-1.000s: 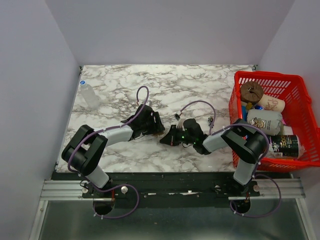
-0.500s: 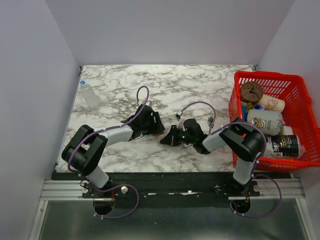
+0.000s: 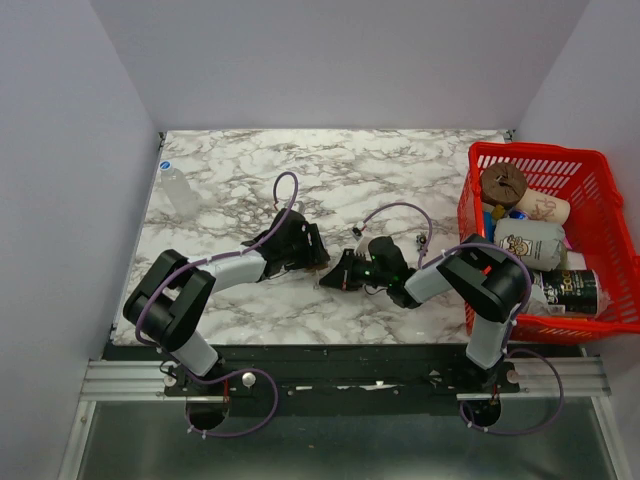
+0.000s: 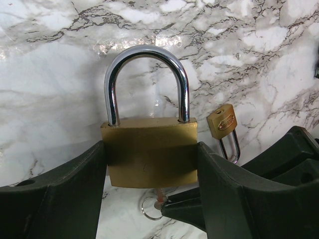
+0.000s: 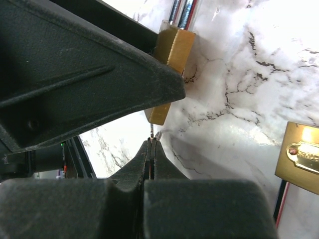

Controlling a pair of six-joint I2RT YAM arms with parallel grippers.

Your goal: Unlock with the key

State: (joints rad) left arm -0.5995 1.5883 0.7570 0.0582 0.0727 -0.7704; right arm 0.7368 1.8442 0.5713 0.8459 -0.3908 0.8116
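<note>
While the padlock [image 4: 145, 142] is clamped by its body in the left gripper [image 4: 150, 164], the key [image 4: 158, 198] is pinched beneath it by the right gripper [image 5: 151, 143].

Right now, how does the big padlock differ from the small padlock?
The big padlock is clamped between the left fingers; the small padlock lies free on the table. The big padlock has a key at its underside; the small padlock shows none. Both have brass bodies and steel shackles.
</note>
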